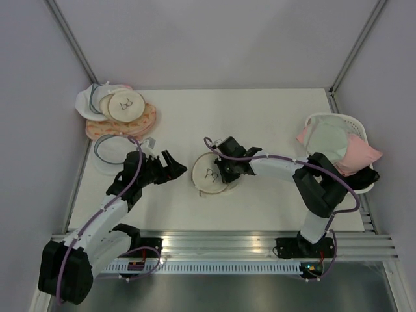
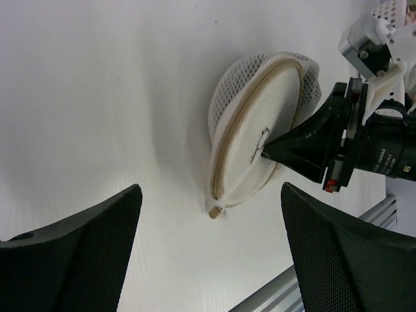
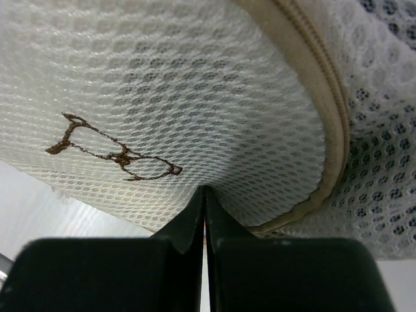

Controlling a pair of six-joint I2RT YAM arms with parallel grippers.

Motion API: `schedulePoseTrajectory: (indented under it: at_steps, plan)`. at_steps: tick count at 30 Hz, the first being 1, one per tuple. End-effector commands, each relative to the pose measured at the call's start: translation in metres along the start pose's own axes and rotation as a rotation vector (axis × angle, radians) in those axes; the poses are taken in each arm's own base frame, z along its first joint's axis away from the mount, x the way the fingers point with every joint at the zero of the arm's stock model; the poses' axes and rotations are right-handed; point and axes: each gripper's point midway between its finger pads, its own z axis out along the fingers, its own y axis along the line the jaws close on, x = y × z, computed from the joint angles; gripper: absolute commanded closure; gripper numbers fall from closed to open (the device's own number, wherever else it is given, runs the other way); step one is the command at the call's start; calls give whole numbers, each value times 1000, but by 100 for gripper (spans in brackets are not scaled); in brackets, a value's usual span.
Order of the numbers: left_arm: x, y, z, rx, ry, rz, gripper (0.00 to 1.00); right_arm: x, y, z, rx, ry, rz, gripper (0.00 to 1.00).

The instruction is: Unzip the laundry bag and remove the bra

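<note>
bag mid-table, right gripper shut on its face

table: basket of garments at 3 o'clock edge, pouch pile at 10 o'clock corner. laundry bag at centre, lying flat, tan zip rim showing. left gripper at bag's 9 o'clock, near but apart, fingers wide apart. right gripper at bag's 3 o'clock, fingers together, tips touching the mesh face just beside the bra outline.

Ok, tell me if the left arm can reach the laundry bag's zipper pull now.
Probably yes: the open left gripper faces the zipper pull at the near edge of the laundry bag, nothing between them; the shut right gripper touches only its face.
</note>
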Motion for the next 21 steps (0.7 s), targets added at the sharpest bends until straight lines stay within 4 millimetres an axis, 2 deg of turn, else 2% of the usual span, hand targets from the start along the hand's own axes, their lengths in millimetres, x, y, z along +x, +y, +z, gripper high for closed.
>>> schedulePoseTrajectory:
  at_steps: [1,3,7,11,13,15,16,18,19,21]
  plan:
    - [-22,-37,11,177,-33,183,10,38,-9,-19,19,112,-58,100]
    - [-16,-49,16,272,-23,214,12,38,-5,-20,-4,109,-64,100]
    - [22,-67,19,386,85,309,12,33,0,-18,-25,93,-68,100]
    - [52,-65,23,372,190,319,12,23,4,-16,-43,68,-52,100]
    - [66,-55,27,301,225,333,12,17,4,-16,-34,50,-48,100]
    - [70,-44,29,226,225,333,13,14,3,-17,-24,43,-47,100]
    - [68,-31,32,153,204,328,13,12,3,-18,-25,36,-45,99]
    - [67,-22,31,97,178,326,13,11,3,-19,-20,31,-44,100]
    - [64,-11,32,40,145,315,13,9,3,-20,-22,24,-46,100]
    - [57,-14,30,31,89,313,13,9,4,-20,-27,23,-39,100]
